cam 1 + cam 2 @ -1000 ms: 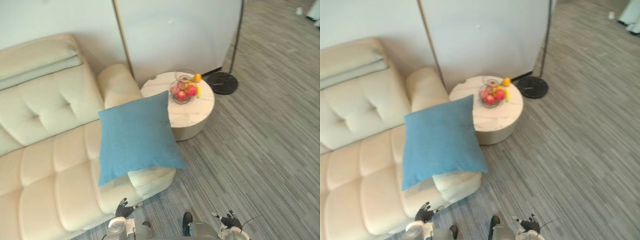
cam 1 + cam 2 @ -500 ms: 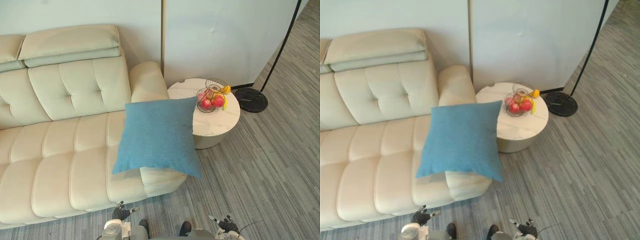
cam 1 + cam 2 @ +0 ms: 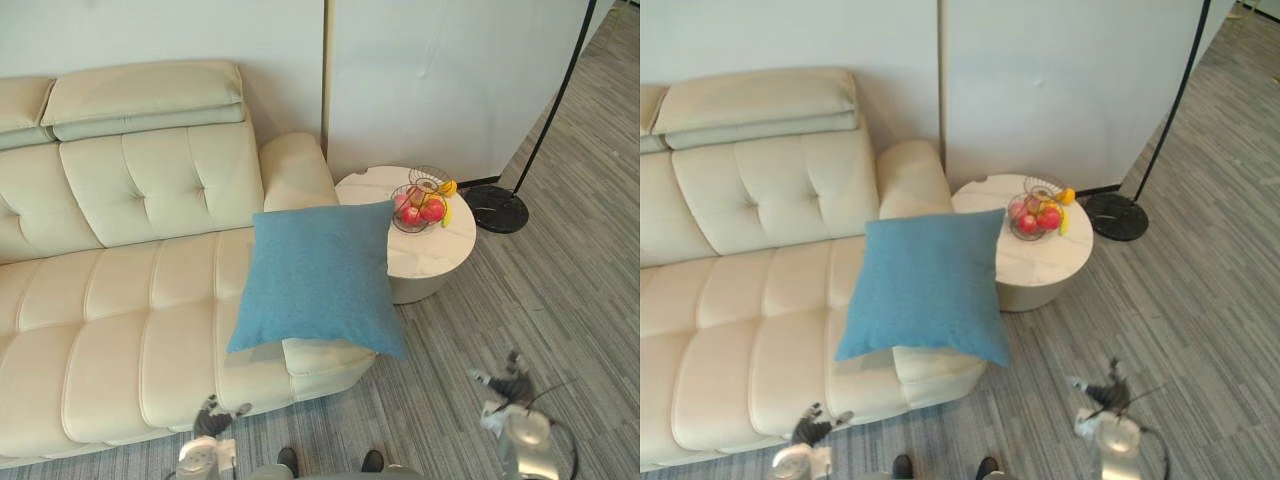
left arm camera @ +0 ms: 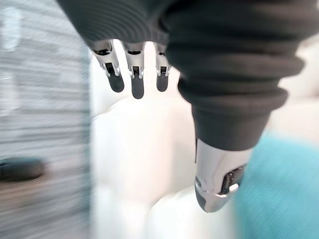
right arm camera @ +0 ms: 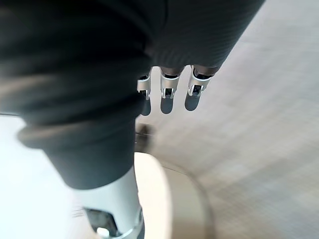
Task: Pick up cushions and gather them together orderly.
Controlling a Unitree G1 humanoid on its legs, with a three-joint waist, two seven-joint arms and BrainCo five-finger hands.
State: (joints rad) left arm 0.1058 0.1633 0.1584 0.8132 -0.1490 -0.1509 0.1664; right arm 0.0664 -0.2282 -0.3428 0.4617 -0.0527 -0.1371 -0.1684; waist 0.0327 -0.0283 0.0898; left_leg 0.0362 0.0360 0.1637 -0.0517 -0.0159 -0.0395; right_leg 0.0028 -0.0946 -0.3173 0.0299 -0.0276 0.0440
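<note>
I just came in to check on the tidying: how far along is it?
Done: nothing yet. The blue cushion rests on the sofa's end by the side table, a corner past the seat's front edge, untouched. In hand: nothing; the left hand and right hand hang open, low over the floor. Left: pick the cushion up and set it down tidily.
</note>
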